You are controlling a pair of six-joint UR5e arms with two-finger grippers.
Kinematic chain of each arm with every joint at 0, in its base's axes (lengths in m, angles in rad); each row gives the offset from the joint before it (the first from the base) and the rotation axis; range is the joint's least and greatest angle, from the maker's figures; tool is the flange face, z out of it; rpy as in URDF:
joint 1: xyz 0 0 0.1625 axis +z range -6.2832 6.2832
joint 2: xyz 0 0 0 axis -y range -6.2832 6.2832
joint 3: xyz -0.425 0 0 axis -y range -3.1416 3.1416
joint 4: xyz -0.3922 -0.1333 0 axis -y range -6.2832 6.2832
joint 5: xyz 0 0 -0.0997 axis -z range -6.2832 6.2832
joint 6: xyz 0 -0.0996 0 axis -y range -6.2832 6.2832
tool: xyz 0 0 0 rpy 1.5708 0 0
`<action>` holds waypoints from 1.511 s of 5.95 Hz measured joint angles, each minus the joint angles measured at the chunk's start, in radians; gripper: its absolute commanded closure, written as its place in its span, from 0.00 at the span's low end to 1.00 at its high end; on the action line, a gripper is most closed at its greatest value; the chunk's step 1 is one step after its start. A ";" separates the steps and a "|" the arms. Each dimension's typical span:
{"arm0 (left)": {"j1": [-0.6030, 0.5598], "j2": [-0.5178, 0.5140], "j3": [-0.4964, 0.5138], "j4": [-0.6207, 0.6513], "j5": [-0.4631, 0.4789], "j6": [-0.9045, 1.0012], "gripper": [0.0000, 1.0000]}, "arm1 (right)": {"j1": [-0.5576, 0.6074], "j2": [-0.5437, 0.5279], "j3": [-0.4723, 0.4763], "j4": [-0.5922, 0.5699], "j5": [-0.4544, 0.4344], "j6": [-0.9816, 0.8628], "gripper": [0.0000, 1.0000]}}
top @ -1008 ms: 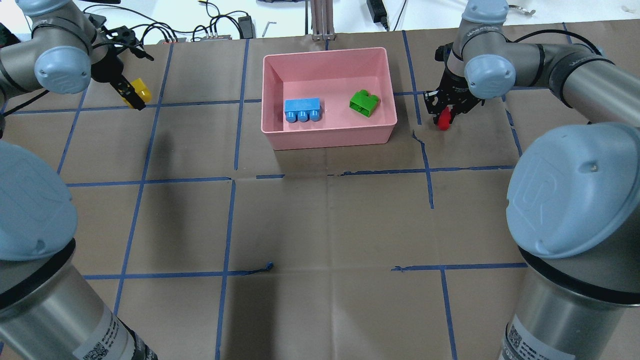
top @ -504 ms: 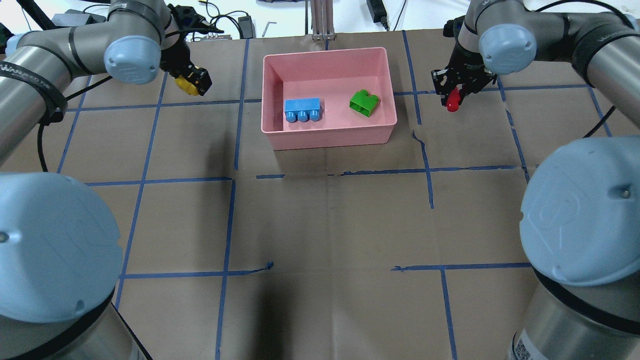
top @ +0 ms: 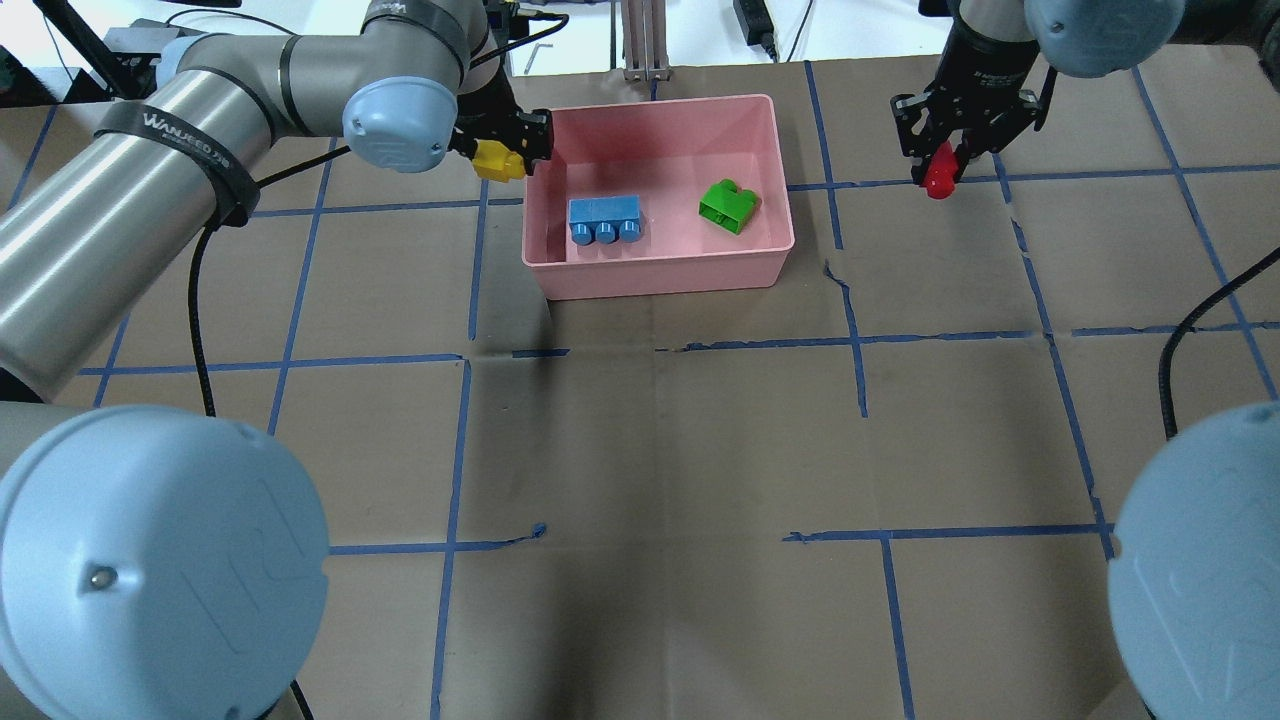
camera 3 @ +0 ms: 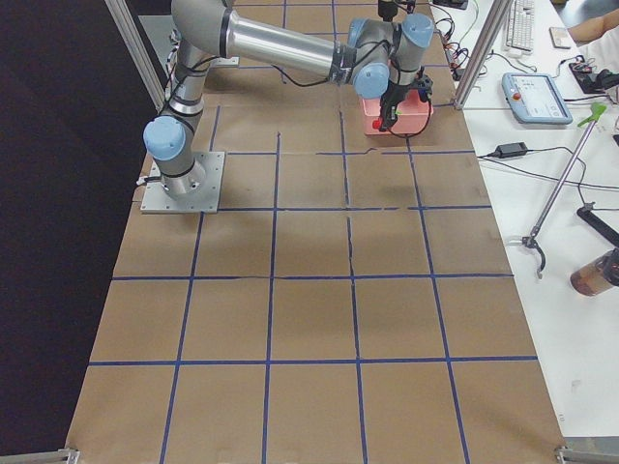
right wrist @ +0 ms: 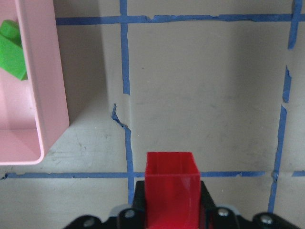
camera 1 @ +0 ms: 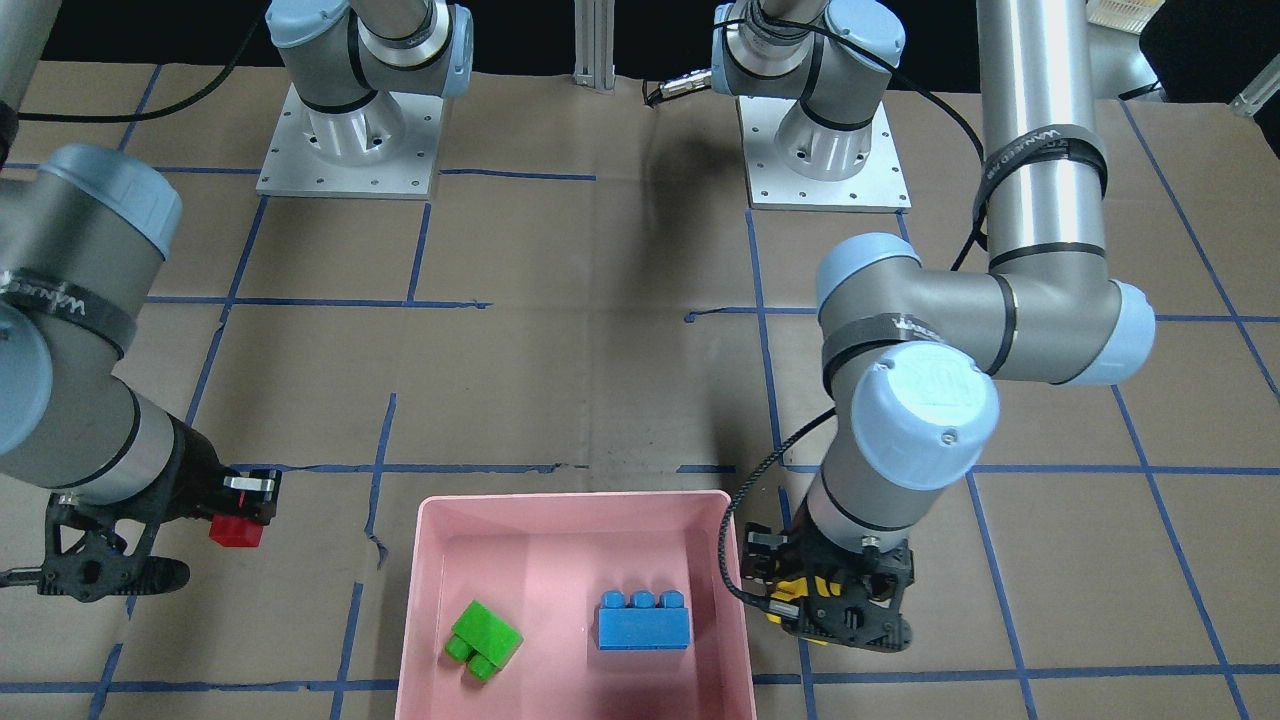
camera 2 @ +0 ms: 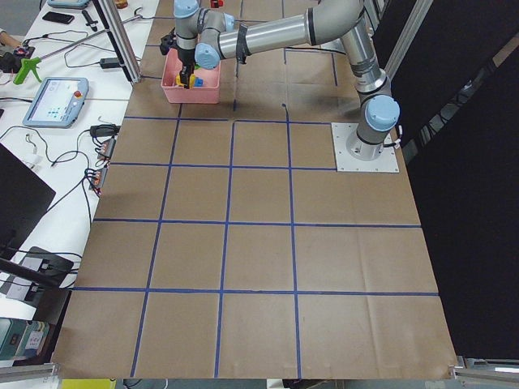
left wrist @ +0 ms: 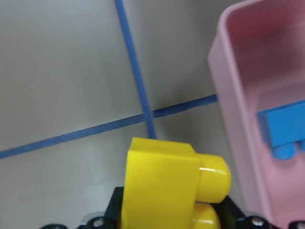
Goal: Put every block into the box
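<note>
The pink box (top: 660,278) stands at the far middle of the table, and also shows in the front view (camera 1: 425,600). The blue block (top: 604,218) and the green block (top: 729,205) lie inside it. My left gripper (top: 500,160) is shut on the yellow block (top: 497,160) and holds it in the air just left of the box's left rim; the wrist view shows the block (left wrist: 164,183) beside the box wall (left wrist: 233,124). My right gripper (top: 940,178) is shut on the red block (top: 937,181), raised right of the box; it also shows in the right wrist view (right wrist: 170,186).
Brown paper with blue tape grid lines covers the table. Cables, a power brick and an aluminium post (top: 640,40) lie beyond the far edge behind the box. Both arm bases (camera 1: 345,140) stand at the near side.
My left arm has carried the yellow block rightward to the box's left rim. My right gripper has lifted the red block up and slightly right, away from the table.
</note>
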State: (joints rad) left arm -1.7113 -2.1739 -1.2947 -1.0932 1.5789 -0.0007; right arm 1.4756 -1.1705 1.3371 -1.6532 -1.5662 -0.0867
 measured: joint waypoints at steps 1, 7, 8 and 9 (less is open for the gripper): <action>-0.036 -0.025 0.006 0.007 -0.015 -0.042 0.13 | 0.002 -0.027 0.005 0.023 -0.001 0.003 0.78; -0.021 0.238 -0.008 -0.327 0.004 -0.045 0.01 | 0.063 -0.056 0.009 0.046 0.001 0.126 0.78; -0.001 0.312 -0.010 -0.421 0.010 -0.044 0.01 | 0.124 -0.044 0.004 0.031 0.004 0.218 0.78; 0.012 0.370 -0.011 -0.498 0.012 -0.044 0.01 | 0.196 -0.017 -0.001 -0.007 0.009 0.325 0.78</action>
State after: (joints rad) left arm -1.6996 -1.8035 -1.3057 -1.5915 1.5913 -0.0446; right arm 1.6715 -1.1871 1.3363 -1.6606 -1.5573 0.2379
